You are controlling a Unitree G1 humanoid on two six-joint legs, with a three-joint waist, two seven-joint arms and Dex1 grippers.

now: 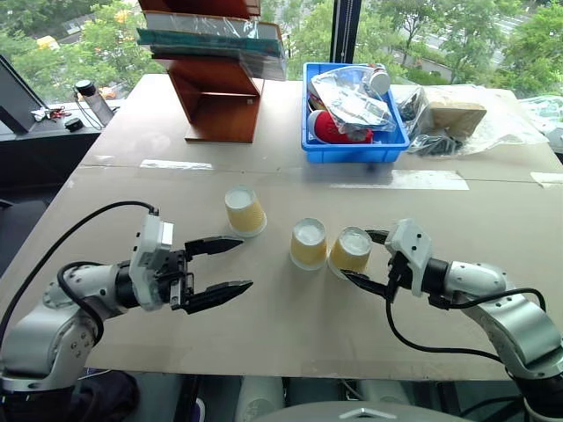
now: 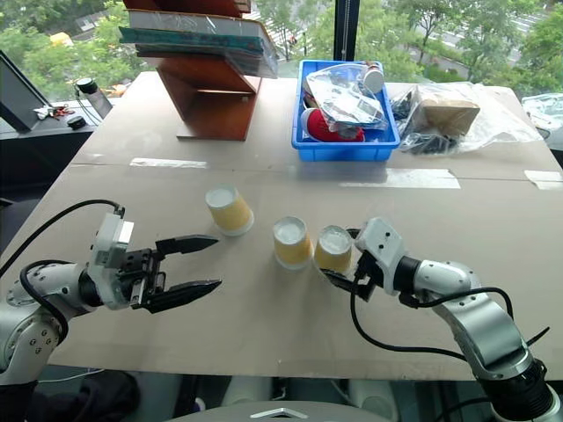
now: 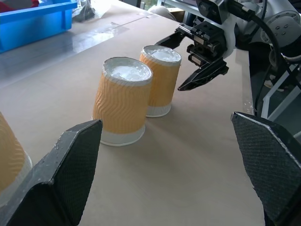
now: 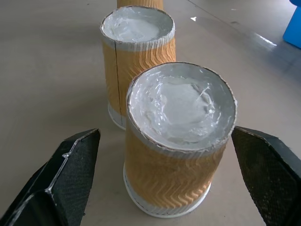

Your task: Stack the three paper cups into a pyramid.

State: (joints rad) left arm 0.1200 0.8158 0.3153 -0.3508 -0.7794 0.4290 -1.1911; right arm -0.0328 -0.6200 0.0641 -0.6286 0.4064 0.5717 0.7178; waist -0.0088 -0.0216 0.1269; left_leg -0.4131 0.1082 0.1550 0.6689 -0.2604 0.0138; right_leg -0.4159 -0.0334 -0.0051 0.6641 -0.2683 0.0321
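Your right gripper (image 1: 368, 258) has its fingers spread wide, one on each side of the right cup (image 1: 351, 251), with a visible gap on both sides; nothing is held. That cup stands upside down on the surface (image 1: 290, 334), touching or just beside the middle cup (image 1: 309, 243). Your left gripper (image 1: 224, 265) also has its fingers fully apart and holds nothing. The left cup (image 1: 244, 211) stands apart from the pair, just beyond those fingers.
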